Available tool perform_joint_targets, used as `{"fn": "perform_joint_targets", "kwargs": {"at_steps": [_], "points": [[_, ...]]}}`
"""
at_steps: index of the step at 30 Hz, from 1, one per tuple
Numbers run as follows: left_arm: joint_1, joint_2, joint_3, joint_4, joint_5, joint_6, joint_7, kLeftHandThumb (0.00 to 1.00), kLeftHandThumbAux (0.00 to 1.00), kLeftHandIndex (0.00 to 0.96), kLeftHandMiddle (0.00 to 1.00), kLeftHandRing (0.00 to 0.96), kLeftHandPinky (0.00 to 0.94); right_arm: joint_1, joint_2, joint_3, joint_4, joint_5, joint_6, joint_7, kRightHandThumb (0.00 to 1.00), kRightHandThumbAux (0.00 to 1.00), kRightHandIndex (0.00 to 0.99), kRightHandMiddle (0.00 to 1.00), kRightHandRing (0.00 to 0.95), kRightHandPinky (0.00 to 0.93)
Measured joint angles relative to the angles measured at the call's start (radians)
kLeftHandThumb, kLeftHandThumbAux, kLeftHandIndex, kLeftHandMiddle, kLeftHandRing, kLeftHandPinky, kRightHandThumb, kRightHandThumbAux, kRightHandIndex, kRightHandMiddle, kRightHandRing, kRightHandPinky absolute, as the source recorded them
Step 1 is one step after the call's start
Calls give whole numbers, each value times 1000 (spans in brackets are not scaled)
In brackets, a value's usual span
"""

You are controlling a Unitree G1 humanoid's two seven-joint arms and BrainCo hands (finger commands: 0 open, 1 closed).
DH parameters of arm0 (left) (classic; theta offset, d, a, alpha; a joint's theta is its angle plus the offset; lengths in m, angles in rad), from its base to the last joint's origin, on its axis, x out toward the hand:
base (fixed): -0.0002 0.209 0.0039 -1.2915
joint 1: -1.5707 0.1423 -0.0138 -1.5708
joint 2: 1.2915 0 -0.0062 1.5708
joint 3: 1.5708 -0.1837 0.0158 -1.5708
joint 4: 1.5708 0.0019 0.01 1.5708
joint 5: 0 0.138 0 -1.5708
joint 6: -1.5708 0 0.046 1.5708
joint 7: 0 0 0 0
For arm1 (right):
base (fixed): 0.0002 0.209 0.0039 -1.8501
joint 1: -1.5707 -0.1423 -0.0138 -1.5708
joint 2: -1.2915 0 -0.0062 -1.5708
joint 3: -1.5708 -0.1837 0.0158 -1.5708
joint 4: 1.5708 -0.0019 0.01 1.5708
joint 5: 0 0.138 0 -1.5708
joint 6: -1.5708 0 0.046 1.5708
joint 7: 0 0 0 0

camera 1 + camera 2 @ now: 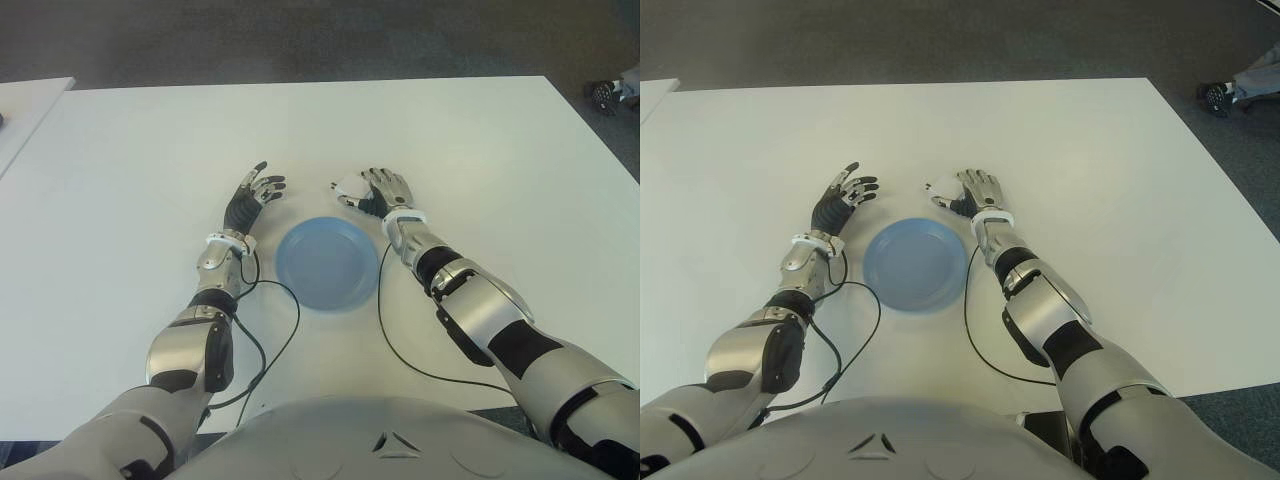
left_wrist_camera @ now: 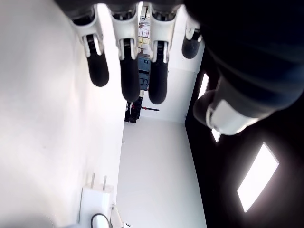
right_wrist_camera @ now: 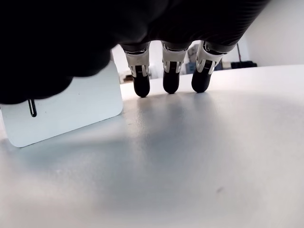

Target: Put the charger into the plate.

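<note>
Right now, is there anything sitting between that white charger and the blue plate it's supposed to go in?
Nothing visible does. The white charger is at the right hand, just beyond the blue plate's far rim, with only bare white table between them. The left hand shows off to the plate's left.

white table (image 1: 450, 140) | on it: blue plate (image 1: 327, 264), white charger (image 1: 349, 186), black cables (image 1: 395, 345)

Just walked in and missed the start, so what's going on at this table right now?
A humanoid robot is working on getting a white charger into a blue plate. Its right hand is at the charger, just beyond the plate on the white table; whether it grips it is unclear. The plate has nothing in it. The left hand, fingers spread, shows left of the plate, holding nothing.
</note>
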Motion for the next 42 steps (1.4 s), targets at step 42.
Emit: {"fn": "perform_joint_targets", "kwargs": {"at_steps": [42], "points": [[1,0,1,0,-1,-1,0,67,596,62,312,305,234,7,4,40,7,-8,-13,-41,430,181,199,200,177,200]]}}
